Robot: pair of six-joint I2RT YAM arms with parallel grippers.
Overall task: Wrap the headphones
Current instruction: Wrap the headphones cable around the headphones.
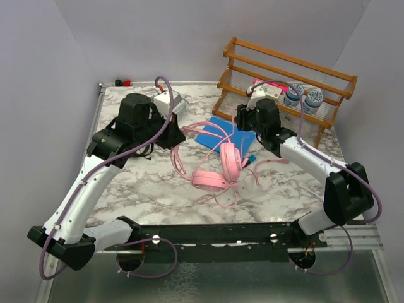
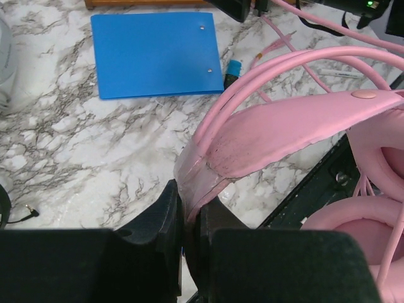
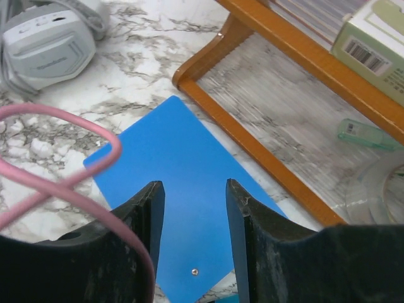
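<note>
The pink headphones (image 1: 214,173) hang in the air from my left gripper, ear cups down, with their pink cable (image 1: 189,136) looped over and around them. My left gripper (image 2: 189,202) is shut on the middle of the pink headband (image 2: 284,132); in the top view it sits at the band's left (image 1: 175,136). My right gripper (image 3: 194,189) hovers open above the blue card (image 3: 189,158), nothing between its fingers; a loop of pink cable (image 3: 63,189) rests across the outside of its left finger. A grey-white device with a cord sits at the back, also in the right wrist view (image 3: 47,41).
A wooden rack (image 1: 284,85) holding a box (image 3: 372,44) and two jars (image 1: 303,96) stands at the back right, close behind my right gripper (image 1: 244,125). A small dark thing with a teal cap (image 2: 233,67) lies beside the blue card (image 2: 154,53). A black jack plug (image 2: 28,213) shows at the left.
</note>
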